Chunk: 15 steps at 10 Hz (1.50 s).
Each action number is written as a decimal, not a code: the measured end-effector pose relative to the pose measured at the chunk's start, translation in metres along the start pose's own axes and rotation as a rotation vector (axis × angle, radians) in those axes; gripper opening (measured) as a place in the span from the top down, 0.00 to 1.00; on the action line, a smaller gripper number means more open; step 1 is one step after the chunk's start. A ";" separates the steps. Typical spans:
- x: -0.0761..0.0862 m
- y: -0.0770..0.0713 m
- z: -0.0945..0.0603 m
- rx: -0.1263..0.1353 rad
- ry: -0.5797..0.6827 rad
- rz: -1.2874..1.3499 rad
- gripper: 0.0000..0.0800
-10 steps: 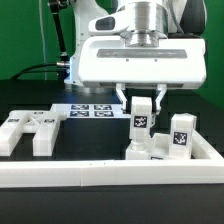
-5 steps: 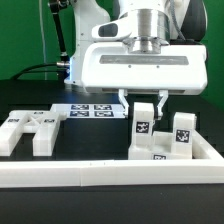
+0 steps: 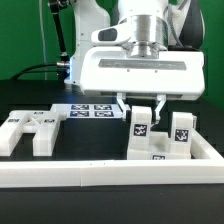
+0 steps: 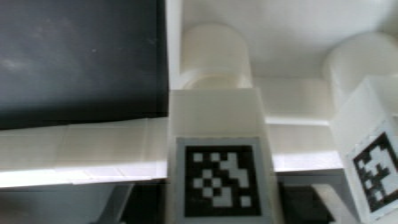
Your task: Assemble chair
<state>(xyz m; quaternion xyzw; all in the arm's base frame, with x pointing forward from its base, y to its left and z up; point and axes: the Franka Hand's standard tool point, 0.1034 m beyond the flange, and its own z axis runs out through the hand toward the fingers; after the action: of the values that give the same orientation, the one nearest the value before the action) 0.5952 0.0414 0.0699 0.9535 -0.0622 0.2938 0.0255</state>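
The chair is in loose white blocky parts, each with a black-and-white square tag. The bar (image 3: 141,125) is a plain squared block with a tag on the face turned to the exterior camera. It stands upright, long axis vertical, its foot among the low white parts at about 4 o'clock from the exterior view's middle. In the wrist view the bar (image 4: 217,130) fills the middle, its tagged face plain and flat.

At 3 o'clock from it, just beside and apart by a thin gap, stands the post (image 3: 181,135), also upright and tagged; the wrist view shows its tag (image 4: 377,160) at the edge. At 5 o'clock from the bar lies the slab (image 3: 157,155), low, tag facing the camera. Whether bar and slab are joined I cannot tell.

The claw (image 3: 141,108) hangs tilted above, its fingers (image 3: 123,103) narrowed onto the bar's upper sides, gripping it.

Well apart at 9 o'clock rests the legged part (image 3: 30,128) on the black worktop (image 3: 90,135). The marker board (image 3: 95,110) lies at 10 o'clock from the bar. The rail (image 3: 100,175) runs along at 6 o'clock.
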 end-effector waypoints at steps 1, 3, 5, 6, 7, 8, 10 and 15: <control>0.000 -0.001 0.000 0.003 -0.015 0.002 0.64; -0.003 -0.001 0.001 0.003 -0.030 0.001 0.64; -0.003 -0.001 0.002 0.003 -0.031 0.000 0.26; -0.003 0.000 0.002 0.003 -0.034 -0.001 0.26; 0.000 0.004 0.000 0.004 -0.056 -0.004 0.20; 0.007 0.009 -0.004 0.007 -0.064 -0.003 0.20; 0.013 0.012 -0.010 0.011 -0.066 0.000 0.19; 0.021 0.014 -0.015 0.021 -0.105 0.013 0.19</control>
<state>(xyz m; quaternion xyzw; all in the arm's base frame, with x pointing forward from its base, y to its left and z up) 0.6024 0.0268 0.0940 0.9674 -0.0666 0.2440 0.0103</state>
